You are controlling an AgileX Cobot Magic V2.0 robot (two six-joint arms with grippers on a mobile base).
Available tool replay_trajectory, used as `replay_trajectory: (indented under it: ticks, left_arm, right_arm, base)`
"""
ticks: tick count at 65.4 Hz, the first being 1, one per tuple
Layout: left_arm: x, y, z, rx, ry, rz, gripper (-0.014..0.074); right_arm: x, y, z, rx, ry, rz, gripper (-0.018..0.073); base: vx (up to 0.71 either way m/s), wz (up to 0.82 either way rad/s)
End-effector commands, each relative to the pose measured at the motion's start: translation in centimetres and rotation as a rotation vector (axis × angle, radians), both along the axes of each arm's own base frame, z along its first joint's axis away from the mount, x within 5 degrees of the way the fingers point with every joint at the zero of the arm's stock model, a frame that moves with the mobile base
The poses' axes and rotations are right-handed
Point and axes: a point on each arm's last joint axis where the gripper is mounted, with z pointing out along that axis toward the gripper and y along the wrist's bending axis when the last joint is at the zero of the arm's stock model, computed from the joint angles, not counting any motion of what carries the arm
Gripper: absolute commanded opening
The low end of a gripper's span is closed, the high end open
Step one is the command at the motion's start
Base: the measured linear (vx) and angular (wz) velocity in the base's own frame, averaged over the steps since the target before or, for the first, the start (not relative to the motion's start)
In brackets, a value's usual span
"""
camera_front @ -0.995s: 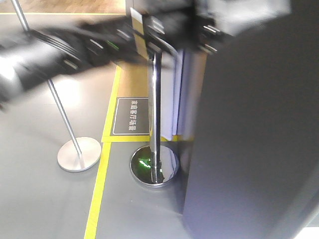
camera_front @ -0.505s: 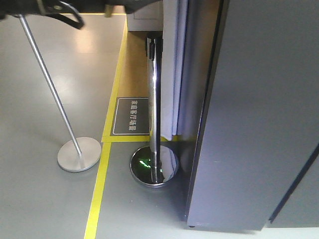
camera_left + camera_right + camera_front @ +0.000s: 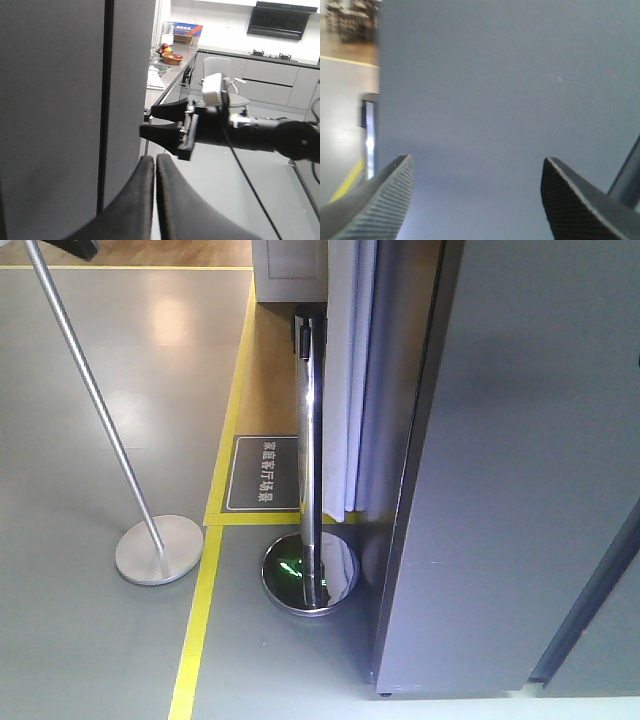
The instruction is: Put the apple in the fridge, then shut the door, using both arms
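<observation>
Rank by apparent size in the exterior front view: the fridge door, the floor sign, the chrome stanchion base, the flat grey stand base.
1. Fridge door
2. Chrome stanchion base
3. Floor sign and flat grey stand base: look alike, unranked.

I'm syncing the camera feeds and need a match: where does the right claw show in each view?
Front view: not in it.
Left wrist view: right claw at mid-frame, open, beside the grey fridge panel.
Right wrist view: right claw open, its tips in the bottom corners, facing the panel.
Shared landmark: the grey fridge panel, on the right of the front view.
</observation>
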Motion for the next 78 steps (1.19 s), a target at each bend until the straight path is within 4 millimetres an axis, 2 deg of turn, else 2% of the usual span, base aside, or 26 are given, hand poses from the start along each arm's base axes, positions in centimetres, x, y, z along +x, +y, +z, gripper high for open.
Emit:
replay_trajectory:
  ticks: [1, 18, 36, 53, 78]
  left_arm:
    - [-1.3, 0.7, 1.8, -0.015, -0.058, 0.033, -0.0008]
    - [-1.0, 1.2, 1.9, -0.015, -0.058, 0.055, -0.0008]
    - [0.1, 3.1, 1.9, -0.013, -0.059, 0.129, -0.0008]
    - [0.6, 4.3, 1.8, -0.009, -0.058, 0.167, -0.0008]
    - [0.7, 4.3, 1.9, -0.015, -0.060, 0.181, -0.0008]
  right_arm:
    - [1.1, -0.9, 2.4, -0.008, -0.112, -0.046, 0.0506]
    - [5.7, -1.6, 2.6, -0.006, -0.086, -0.054, 0.0507]
    - [9.4, -2.0, 2.5, -0.008, -0.076, -0.054, 0.0507]
    - [11.8, -2.2, 3.1, -0.010, -0.081, -0.049, 0.0507]
    - [15.0, -2.5, 3.0, -0.010, -0.066, -0.038, 0.0460]
  base:
    - [0.00, 0.00]
    - [0.00, 0.00]
    - [0.00, 0.00]
    - [0.00, 0.00]
    - [0.00, 0.00]
